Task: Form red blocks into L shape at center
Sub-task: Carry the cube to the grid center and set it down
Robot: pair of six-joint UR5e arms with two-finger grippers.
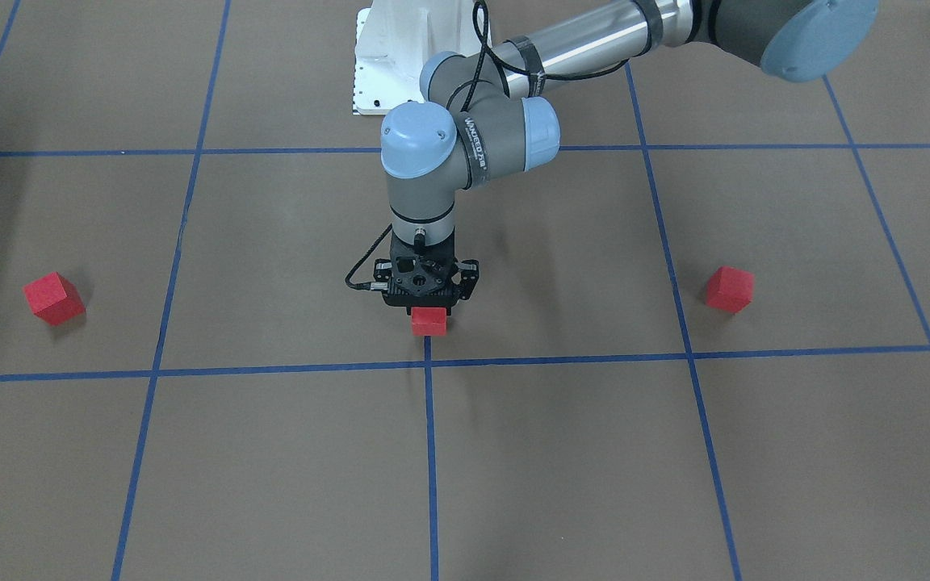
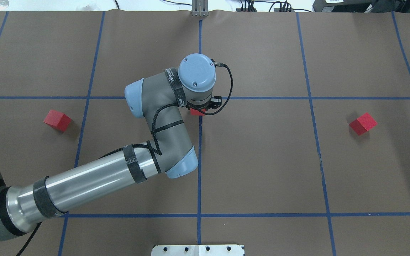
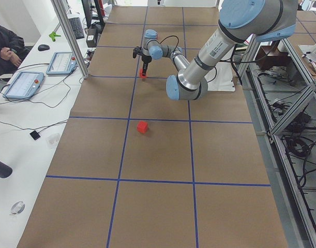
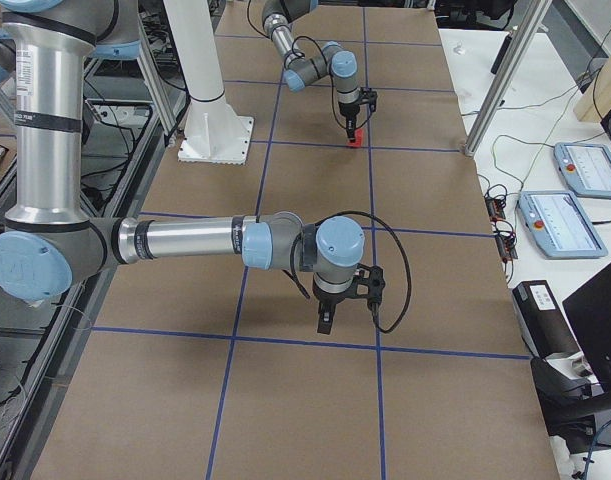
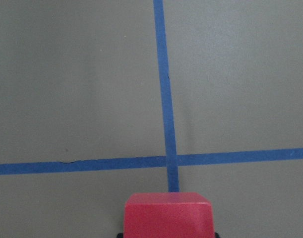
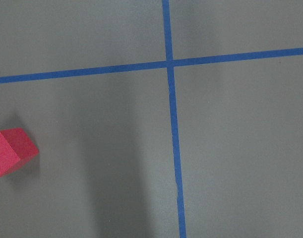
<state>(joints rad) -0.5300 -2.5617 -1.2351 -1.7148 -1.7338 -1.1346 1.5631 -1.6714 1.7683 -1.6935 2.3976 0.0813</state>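
Left pincer (image 1: 430,307) points straight down over the table (image 1: 271,468), clamped on the first red block (image 1: 429,323). In the wrist view, dark fingertips sit tight against both its sides. That block is just on the robot's side of the center (image 1: 428,362), over the blue tape line running into the crossing. I can't tell whether it touches the surface. The second red block (image 1: 55,298) lies well out on the robot's right and the third red block (image 1: 730,288) well out on its left, both askew to the grid. Right pincer (image 4: 325,318) hangs above the table, open.
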